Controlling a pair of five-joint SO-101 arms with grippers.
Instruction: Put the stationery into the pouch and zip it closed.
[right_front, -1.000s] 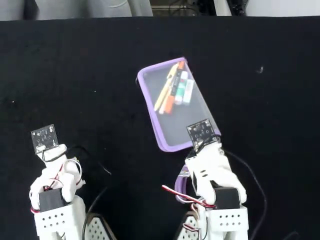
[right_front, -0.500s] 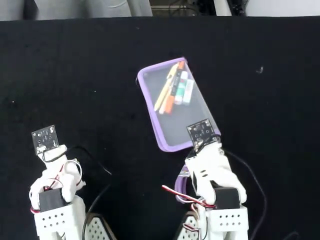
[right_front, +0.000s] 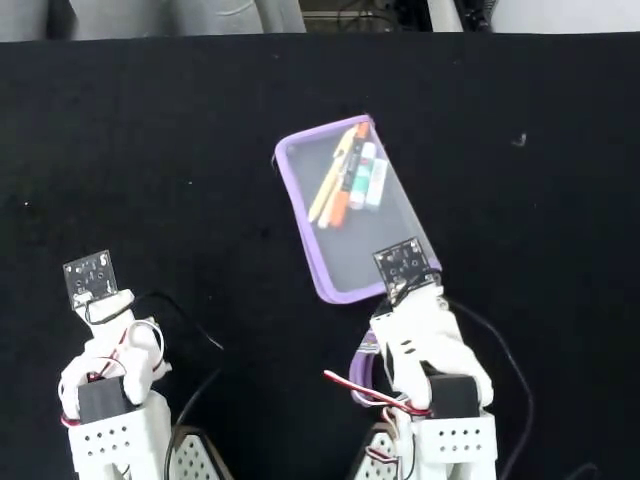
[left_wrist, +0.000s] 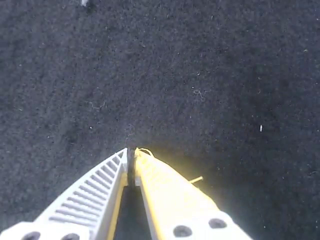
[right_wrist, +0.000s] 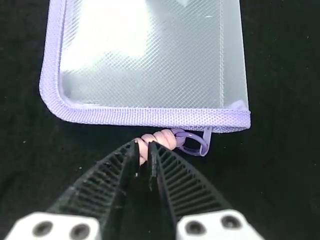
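Note:
A clear pouch (right_front: 362, 250) with a purple border lies tilted on the black table, and several pens and markers (right_front: 347, 180) are inside at its far end. In the right wrist view, the pouch's near edge (right_wrist: 150, 118) runs across just ahead of my right gripper (right_wrist: 142, 146). That gripper is shut on the pink zipper pull cord (right_wrist: 156, 137), which hangs from a purple ring (right_wrist: 193, 143) at the pouch's corner. My right arm (right_front: 425, 345) stands just behind that corner. My left gripper (left_wrist: 131, 151) is shut on nothing, low over bare tabletop at the near left, well away from the pouch.
My left arm (right_front: 105, 350) sits at the near left edge. Black cloth (right_front: 150, 150) covers the table around the pouch. Cables (right_front: 350, 385) trail beside the right arm's base.

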